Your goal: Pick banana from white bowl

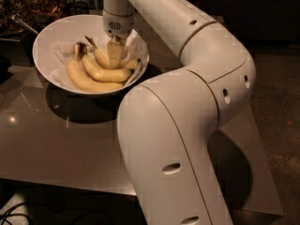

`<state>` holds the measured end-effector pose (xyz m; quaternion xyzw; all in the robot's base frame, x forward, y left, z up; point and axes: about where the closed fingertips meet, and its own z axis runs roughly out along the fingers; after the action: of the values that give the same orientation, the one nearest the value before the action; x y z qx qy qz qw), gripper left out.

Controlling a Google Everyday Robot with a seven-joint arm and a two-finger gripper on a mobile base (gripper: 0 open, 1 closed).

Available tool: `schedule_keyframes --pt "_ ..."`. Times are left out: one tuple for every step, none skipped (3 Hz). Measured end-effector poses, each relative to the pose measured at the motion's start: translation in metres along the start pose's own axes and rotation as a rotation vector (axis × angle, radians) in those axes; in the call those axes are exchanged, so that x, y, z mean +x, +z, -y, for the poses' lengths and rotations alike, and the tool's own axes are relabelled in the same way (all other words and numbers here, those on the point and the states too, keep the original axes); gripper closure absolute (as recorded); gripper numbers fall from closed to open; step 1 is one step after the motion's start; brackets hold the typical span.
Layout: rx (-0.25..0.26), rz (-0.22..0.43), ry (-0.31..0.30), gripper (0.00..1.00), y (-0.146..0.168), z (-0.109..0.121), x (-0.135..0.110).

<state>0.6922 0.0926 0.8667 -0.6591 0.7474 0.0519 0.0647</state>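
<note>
The white bowl (47,41) sits at the back left of the grey table, lined with crumpled white paper. In it lies the single banana (100,56), its thin brown stem pointing back left. Two joined bananas (89,80) lie in front of it, meeting at a dark crown. My gripper (115,55) reaches straight down into the bowl and sits on the middle of the single banana, hiding that part. The banana's right end shows past the gripper.
My own white arm (187,125) fills the middle and right of the view and hides much of the table (56,144). Dark clutter and a metal handle (21,25) lie behind the bowl at the left. The table's front edge runs along the bottom left.
</note>
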Motion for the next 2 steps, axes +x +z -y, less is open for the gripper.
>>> schedule_keyframes --pt "0.000 0.000 0.000 0.69 0.0000 0.0000 0.0000" --pt "0.000 0.000 0.000 0.69 0.0000 0.0000 0.0000"
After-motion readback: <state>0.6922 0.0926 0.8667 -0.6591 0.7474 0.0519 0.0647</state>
